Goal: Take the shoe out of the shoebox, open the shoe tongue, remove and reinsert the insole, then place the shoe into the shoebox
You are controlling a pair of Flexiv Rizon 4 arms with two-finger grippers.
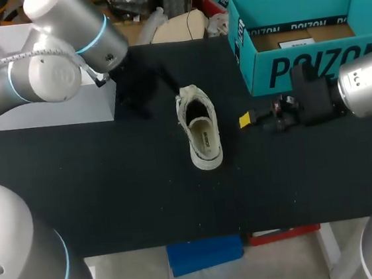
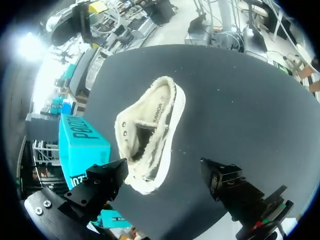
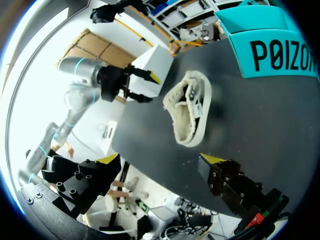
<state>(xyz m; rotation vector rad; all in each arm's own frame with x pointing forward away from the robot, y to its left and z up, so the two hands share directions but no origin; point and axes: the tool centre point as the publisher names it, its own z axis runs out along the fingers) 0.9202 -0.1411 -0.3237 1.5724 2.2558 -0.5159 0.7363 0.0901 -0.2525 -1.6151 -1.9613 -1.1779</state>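
Shoe [image 1: 200, 132] ahead of left gripper [image 2: 162, 171], untouched | also ahead of right gripper [image 3: 159, 160], apart | both spread wide, empty

Shoe [image 1: 200, 132] sits alone mid-table; black tabletop [image 1: 112, 200] open for approach all round. Teal shoebox [image 1: 311, 66] blocks far right, white box [image 1: 57, 113] far left.

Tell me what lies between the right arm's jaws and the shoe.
Only bare black table: the head view shows nothing between the right jaws and the shoe, and the right wrist view agrees.
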